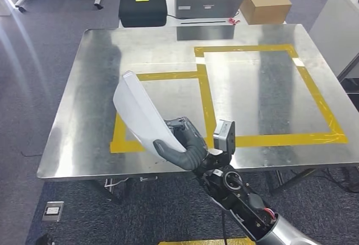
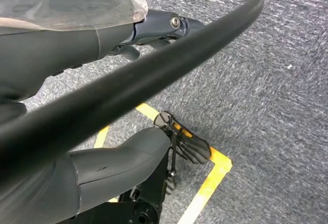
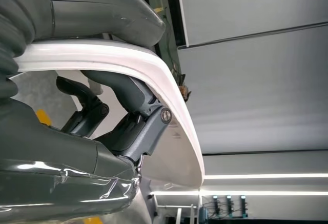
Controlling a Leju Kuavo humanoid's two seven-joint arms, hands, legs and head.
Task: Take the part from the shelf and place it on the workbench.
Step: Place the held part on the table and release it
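Gripping white part, right hand fingers over workbench, laptop, cardboard box beyond.

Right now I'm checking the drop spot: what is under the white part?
Under the white part, held by the right hand, lie the metal workbench and the left yellow tape square. The surface directly beneath it is in view: bare steel and yellow tape.

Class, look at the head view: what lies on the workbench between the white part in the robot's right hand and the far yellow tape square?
Only bare steel workbench and the nearer tape square; nothing else lies between the white part and the far tape square.
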